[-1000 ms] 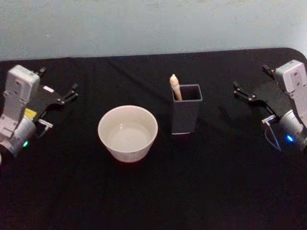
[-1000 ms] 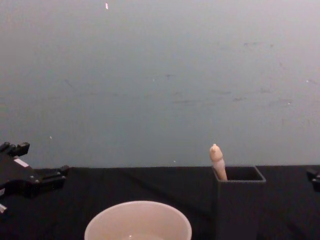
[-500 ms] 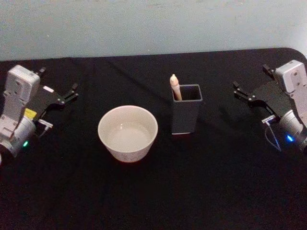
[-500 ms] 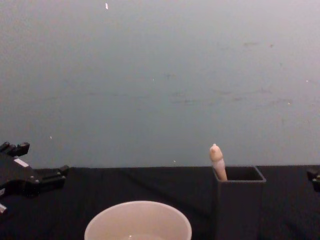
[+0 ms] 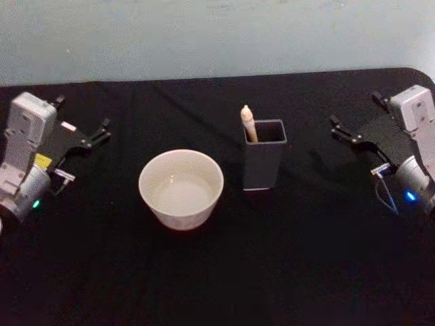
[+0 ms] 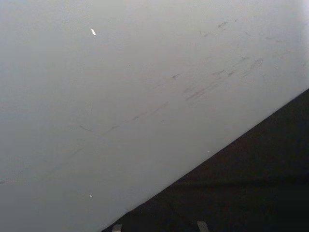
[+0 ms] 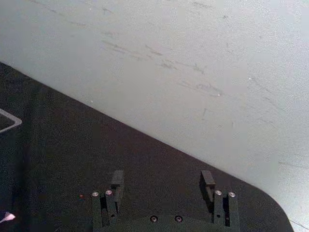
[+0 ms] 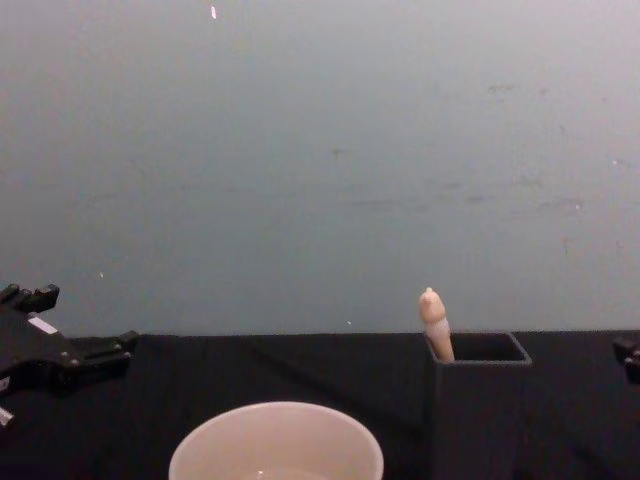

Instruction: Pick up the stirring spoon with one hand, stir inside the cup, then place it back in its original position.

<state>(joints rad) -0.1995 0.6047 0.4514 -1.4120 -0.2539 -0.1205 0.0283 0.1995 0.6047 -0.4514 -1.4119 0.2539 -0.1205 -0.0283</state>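
- I see the left tool (image 5: pixel 81 114) near the left edge of the surface (image 5: pixel 306 265), jaws apart, gripping nothing.
- The right tool (image 5: pixel 355 110) sits near the right edge, jaws apart.
- The stirring spoon (image 5: pixel 248 122) stands in the holder (image 5: pixel 264 166), beside the cup (image 5: pixel 181 188), well apart from both tools.

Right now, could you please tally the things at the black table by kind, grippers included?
Wide round cream-white cup: 1
Dark grey square box-shaped holder: 1
Cream-handled stirring spoon, standing in the holder: 1
Black grippers, both open: 2, left gripper and right gripper
Total: 5
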